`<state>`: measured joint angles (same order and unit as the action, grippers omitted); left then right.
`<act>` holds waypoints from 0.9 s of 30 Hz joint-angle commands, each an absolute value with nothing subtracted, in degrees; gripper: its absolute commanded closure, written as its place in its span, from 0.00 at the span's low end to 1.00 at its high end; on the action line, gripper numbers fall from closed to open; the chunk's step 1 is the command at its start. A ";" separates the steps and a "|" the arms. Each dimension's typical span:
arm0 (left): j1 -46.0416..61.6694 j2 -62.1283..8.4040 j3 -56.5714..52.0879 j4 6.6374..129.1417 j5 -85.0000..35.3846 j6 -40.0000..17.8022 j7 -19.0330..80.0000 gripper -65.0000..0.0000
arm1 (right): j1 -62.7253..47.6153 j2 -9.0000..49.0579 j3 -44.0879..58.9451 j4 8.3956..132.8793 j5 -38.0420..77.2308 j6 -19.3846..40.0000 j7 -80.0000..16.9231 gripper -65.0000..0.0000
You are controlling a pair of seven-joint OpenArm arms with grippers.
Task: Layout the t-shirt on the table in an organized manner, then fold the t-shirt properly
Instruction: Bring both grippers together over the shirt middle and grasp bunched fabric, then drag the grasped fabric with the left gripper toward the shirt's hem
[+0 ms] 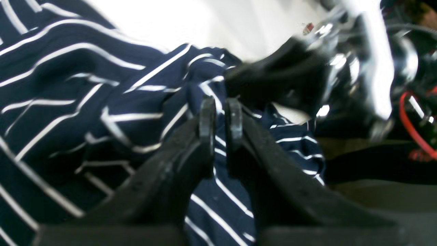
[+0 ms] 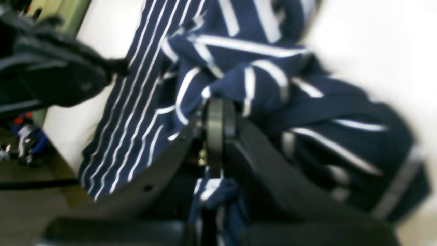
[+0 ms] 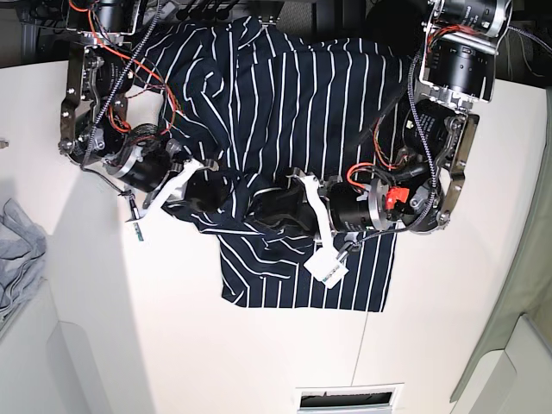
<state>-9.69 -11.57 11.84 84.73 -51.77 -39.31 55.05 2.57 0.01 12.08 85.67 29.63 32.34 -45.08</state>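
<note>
Rumpled striped t-shirt [image 3: 285, 112] on cream table [image 3: 172, 328] — both arms over it

Above the t-shirt [image 3: 302, 112], both arms are black motor housings in silver brackets, strung with red wires; black fingers [image 1: 207, 118], white wrist mounts.

left hand [image 1: 220, 116] pinched nearly closed, right hand [image 2: 215, 118] clamped

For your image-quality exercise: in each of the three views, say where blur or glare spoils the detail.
Left wrist: the table is blown out white, and the other arm is smeared. Right wrist: the t-shirt is soft throughout, worst at right. Base: sharp and evenly lit.
</note>
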 commanded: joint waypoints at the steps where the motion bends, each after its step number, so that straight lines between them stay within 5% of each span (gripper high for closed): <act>1: -10.74 -11.92 11.62 85.54 -53.67 -40.00 53.84 0.91 | 3.33 0.03 12.93 86.70 29.45 32.77 -44.56 1.00; 14: -5.34 -12.16 11.57 85.54 -56.77 -40.00 53.78 0.91 | 3.14 3.99 16.34 78.61 24.86 32.80 -41.93 1.00; 27: -5.06 -10.35 11.64 85.54 -55.90 -40.00 53.52 0.91 | 3.16 2.48 4.78 76.40 29.34 32.82 -41.80 1.00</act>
